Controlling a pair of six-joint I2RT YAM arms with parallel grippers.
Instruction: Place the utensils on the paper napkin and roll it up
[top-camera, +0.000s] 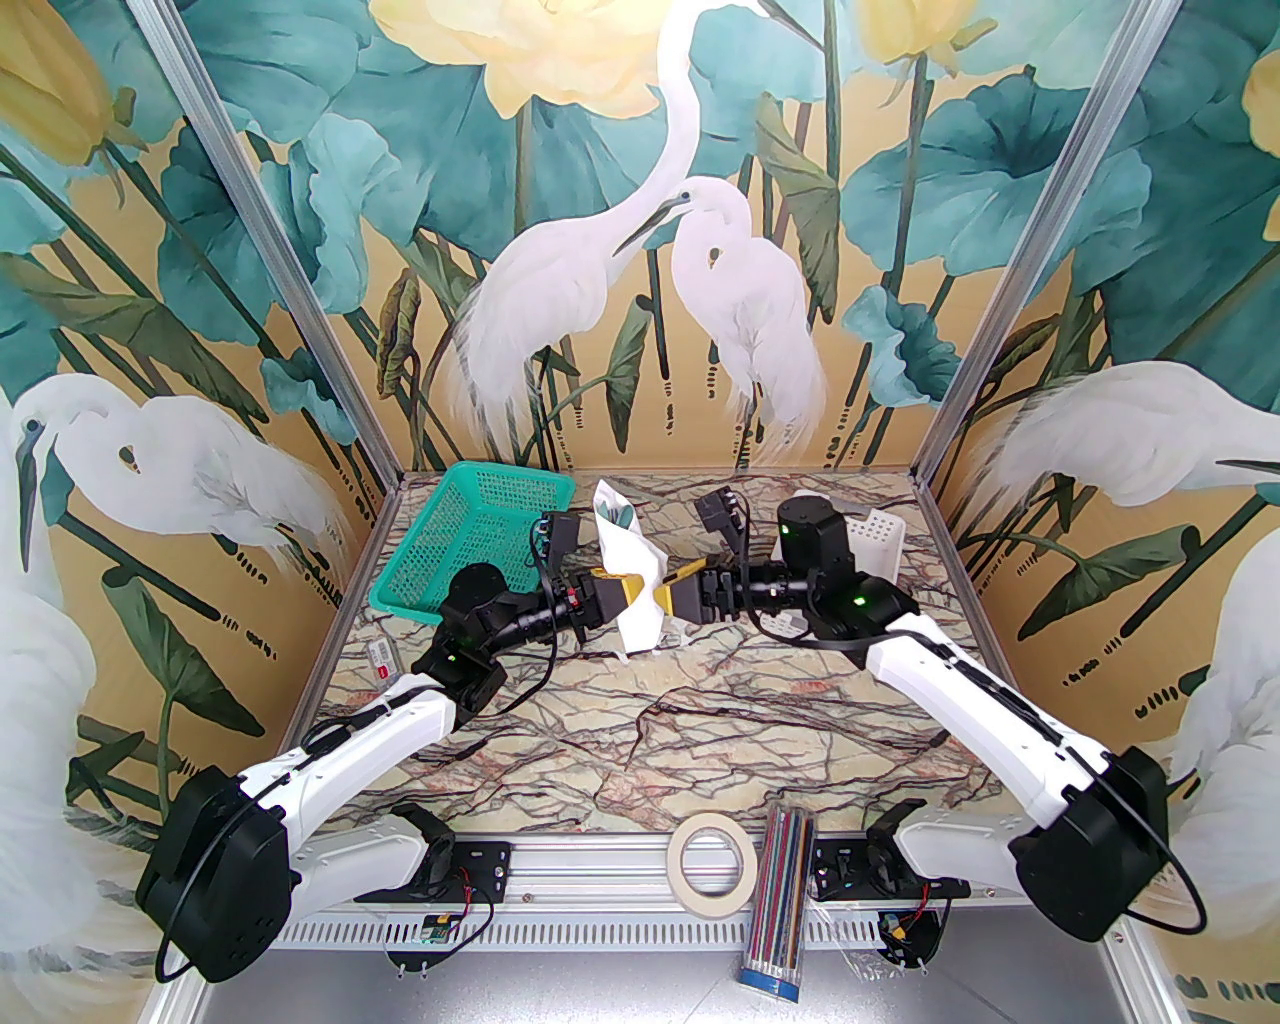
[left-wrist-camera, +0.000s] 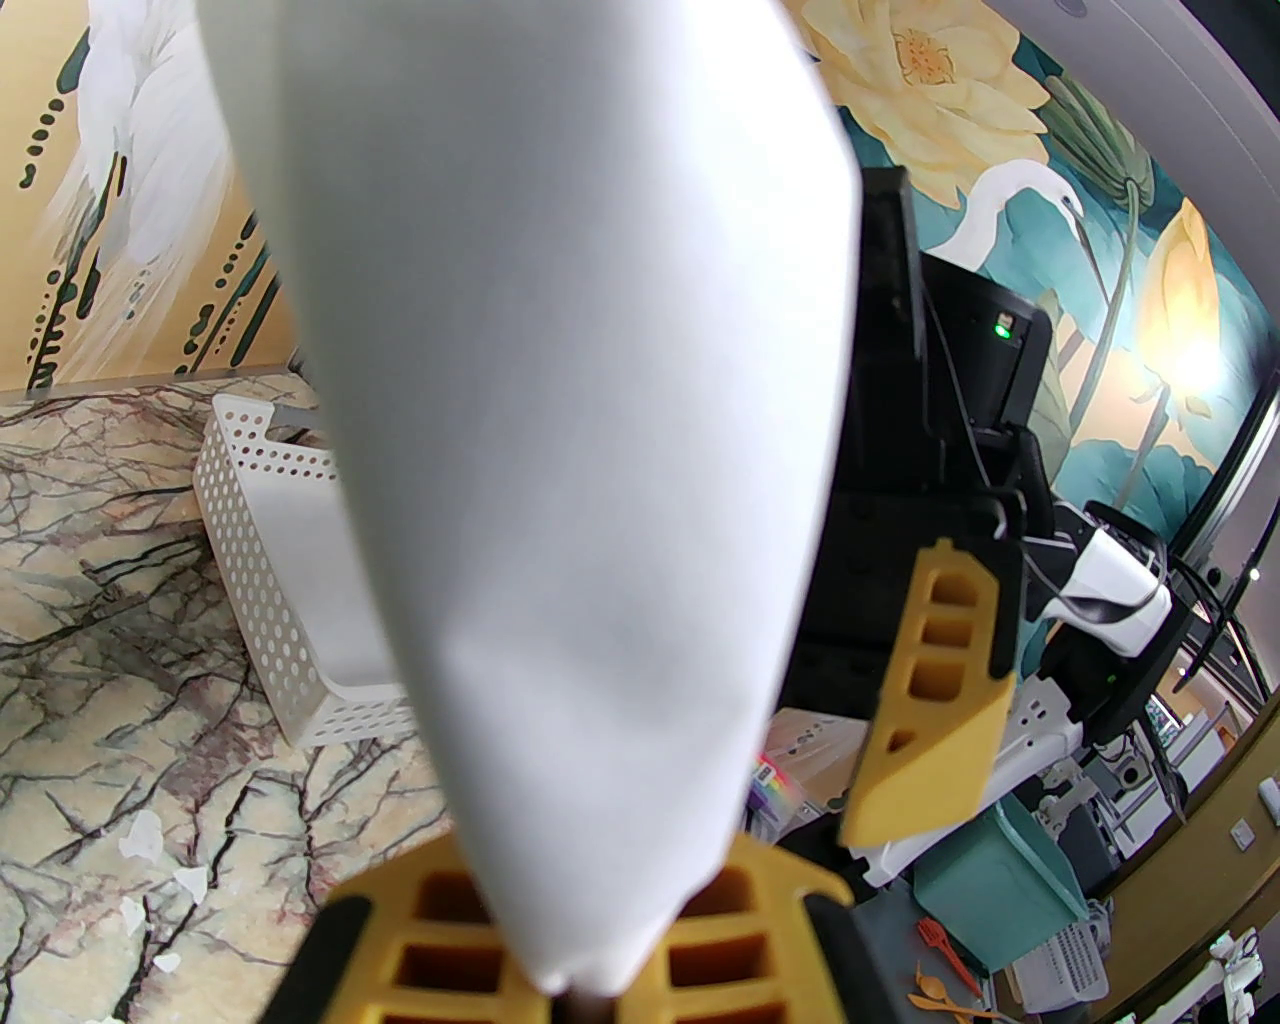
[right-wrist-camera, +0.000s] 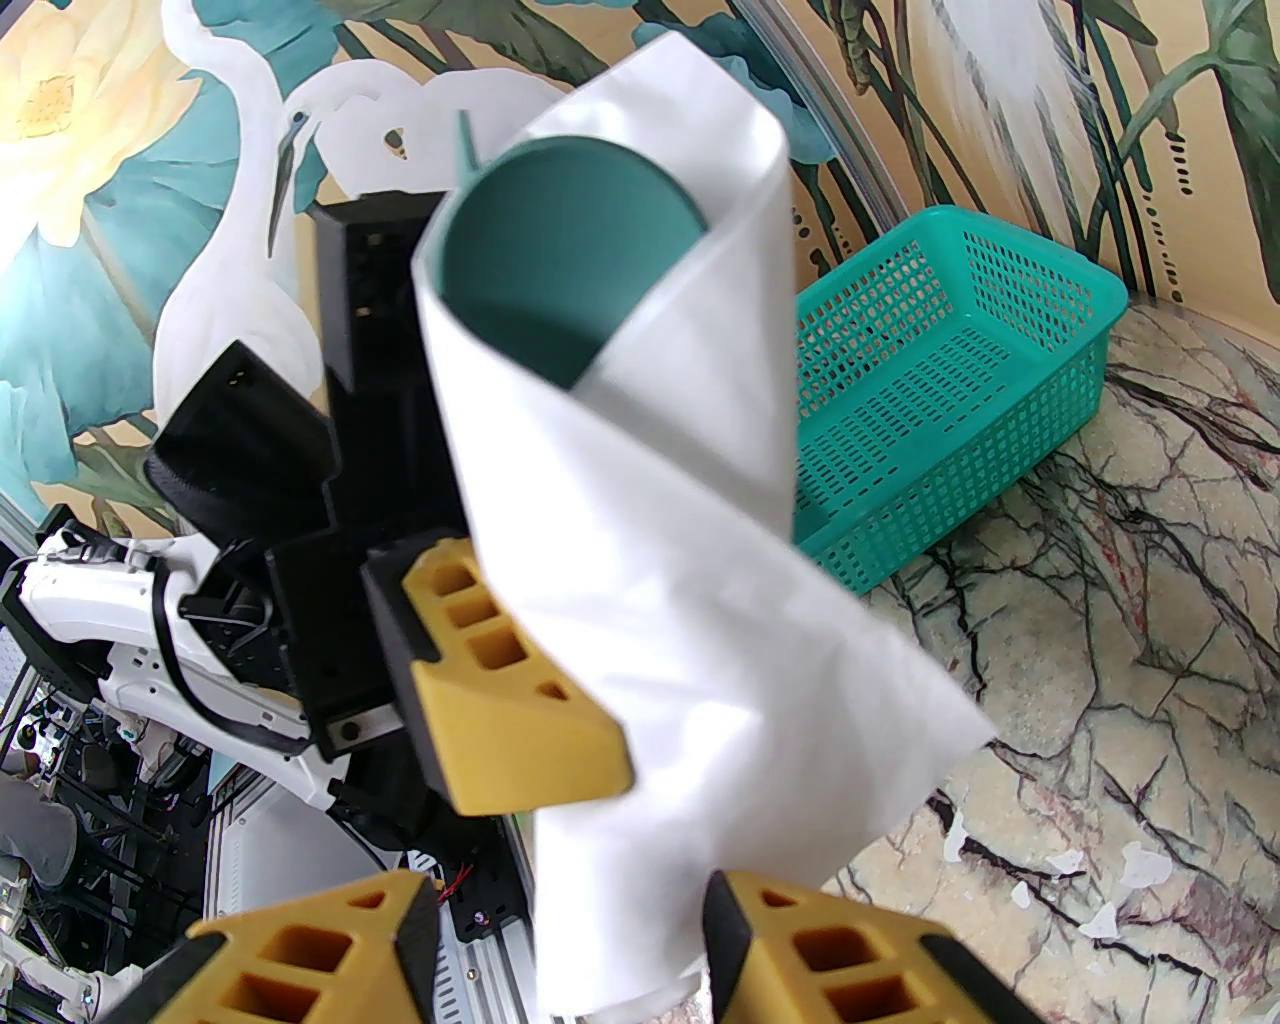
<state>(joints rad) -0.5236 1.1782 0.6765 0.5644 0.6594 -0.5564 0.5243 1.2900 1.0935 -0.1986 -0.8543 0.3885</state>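
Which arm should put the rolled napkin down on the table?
Probably the left. The left gripper pinches the narrow lower end of the paper napkin right at its tip. The right gripper straddles the roll with a gap on one side, so its hold looks looser.

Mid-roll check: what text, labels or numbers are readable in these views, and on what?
Nothing legible.
On the white-and-red tag lying on the table: print too small to read.
On the pencil pack: print too blurred to read.
On the paper napkin, green basket and white basket: no markings seen.
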